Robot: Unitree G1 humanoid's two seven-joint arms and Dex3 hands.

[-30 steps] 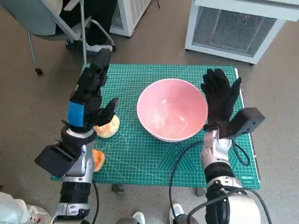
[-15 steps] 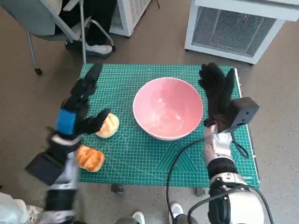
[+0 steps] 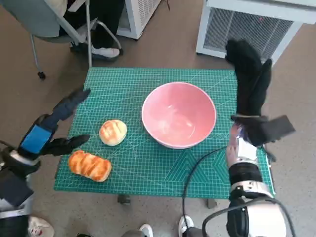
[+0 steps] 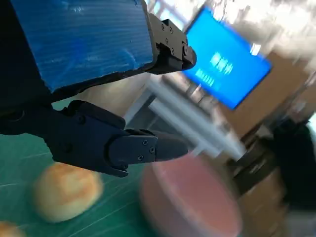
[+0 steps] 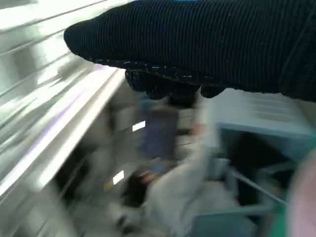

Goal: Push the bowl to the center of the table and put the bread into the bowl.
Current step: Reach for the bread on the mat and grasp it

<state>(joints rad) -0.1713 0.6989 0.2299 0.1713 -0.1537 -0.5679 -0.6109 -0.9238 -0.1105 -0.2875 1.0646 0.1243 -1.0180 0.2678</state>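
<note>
The pink bowl (image 3: pixel 178 114) stands empty on the green cutting mat (image 3: pixel 148 168), a little right of its middle; it shows blurred in the left wrist view (image 4: pixel 190 197). A round bread roll (image 3: pixel 113 132) lies left of the bowl, also in the left wrist view (image 4: pixel 66 190). A long ridged bread (image 3: pixel 90 165) lies near the mat's front left corner. My left hand (image 3: pixel 49 131) hovers open off the mat's left edge, holding nothing. My right hand (image 3: pixel 251 81) is raised past the bowl's right side, fingers together, empty.
A white grilled unit (image 3: pixel 256 24) stands behind the table at the right. At the back left are a chair's legs (image 3: pixel 59 29) and a person's shoes (image 3: pixel 96 49). A black cable (image 3: pixel 197 168) crosses the mat's front right.
My left hand has pulled back leftward off the mat, uncovering both breads. My right hand has risen away from the bowl's right side. The bowl sits slightly left of where it was.
</note>
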